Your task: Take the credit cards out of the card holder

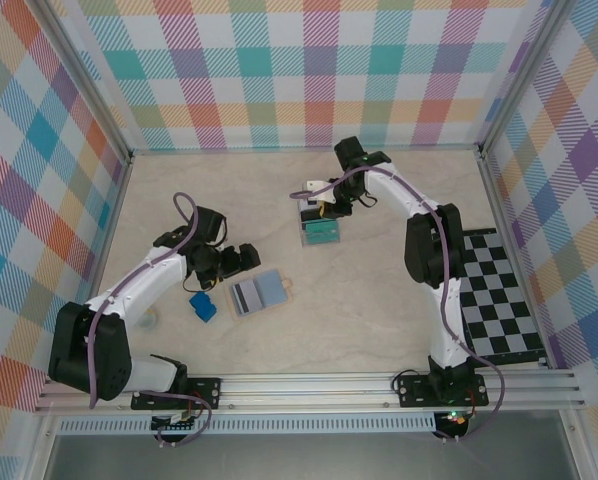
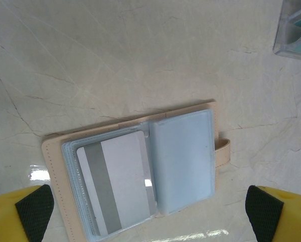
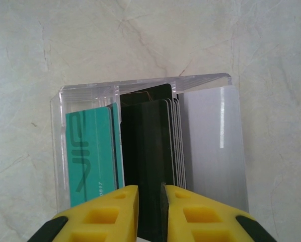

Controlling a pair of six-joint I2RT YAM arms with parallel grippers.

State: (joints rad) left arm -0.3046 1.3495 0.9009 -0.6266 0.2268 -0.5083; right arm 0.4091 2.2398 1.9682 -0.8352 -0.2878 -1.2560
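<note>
my left gripper [image 2: 153, 212]: fingers spread wide, clamped on nothing, hanging over the card holder [image 2: 183, 161]; in the top view it [image 1: 244, 260] sits just left of the holder's far edge.
my right gripper [image 3: 150, 212]: yellow fingers a narrow slit apart, gripping nothing that i can see, poised above the clear box [image 3: 140, 83]; from above it [image 1: 321, 207] is at the box's far side.
card holder place: lying open and flat on the table [image 1: 379, 300], left of centre [image 1: 261, 293], well apart from the clear box [image 1: 319, 232].
card holder look: tan outer cover with stitched edge and a small tab on the right; blue-grey clear sleeves inside.
card in holder: a pale card [image 2: 123, 181] with a grey stripe, tucked in the left sleeve.
cards in box: a teal card [image 3: 90, 151] on the left, a dark card [image 3: 145, 141] in the middle with thin card edges beside it, a white card [image 3: 211, 146] on the right.
open room: bare tabletop between holder and box, and right of the holder.
edges: blue block [image 1: 202, 306] near the holder's left; checkered mat [image 1: 499, 295] against the right wall.
</note>
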